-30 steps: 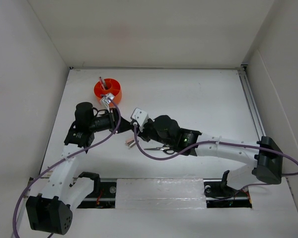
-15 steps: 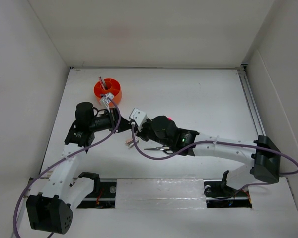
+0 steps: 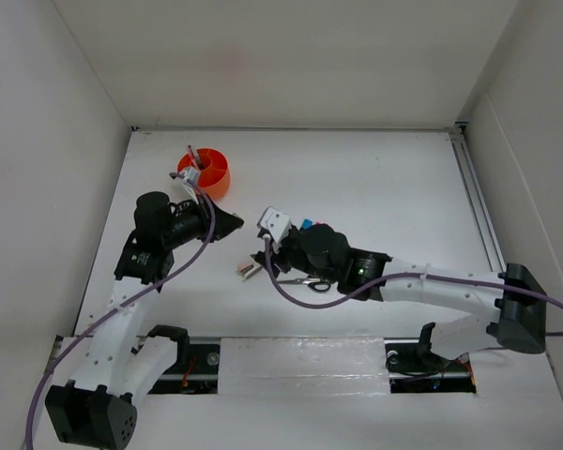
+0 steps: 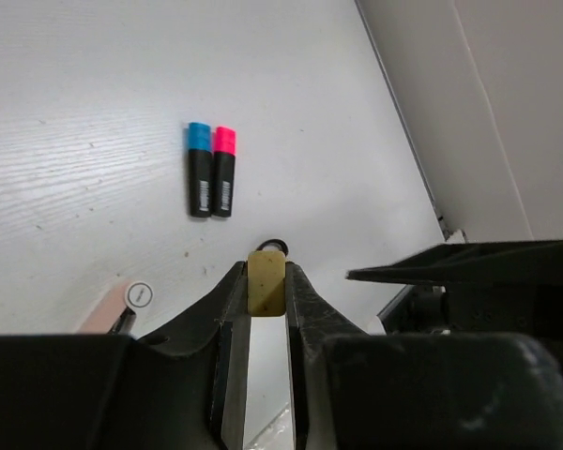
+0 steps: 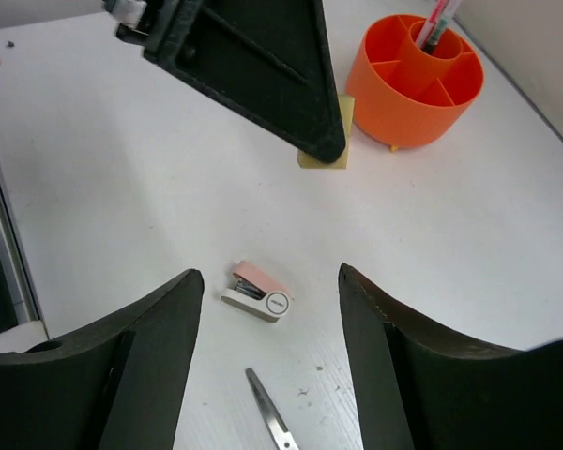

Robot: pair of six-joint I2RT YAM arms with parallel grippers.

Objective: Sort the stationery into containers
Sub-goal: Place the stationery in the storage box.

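Your left end effector [image 3: 233,223] is clenched on the small tan block eraser [image 4: 266,284]. In the left wrist view the eraser sits upright between the two black fingers, low in the middle of the frame. It is held up off the white bench [image 3: 375,187].

The round orange plastic tub [image 3: 216,180] stands in the upper left of the top view, above your left end effector and apart from it. In the right wrist view the tub is in the upper right of the frame. You can see its inner walls and a middle tube, and the thin red pen [image 5: 441,17] stands in that tube. The eraser is just to the left of the tub there, not in it.

Your right end effector [image 5: 270,281] is released. Its two fingers stand wide apart with nothing between them. The small pink and white stapler [image 5: 256,291] lies on the bench below the gap.

The black-handled scissors [image 3: 305,279] lie on the bench, close to the right arm in the top view.

The black highlighter with a blue cap [image 4: 199,183] and the black highlighter with a pink cap [image 4: 224,185] lie side by side, touching, in the upper middle of the left wrist view.
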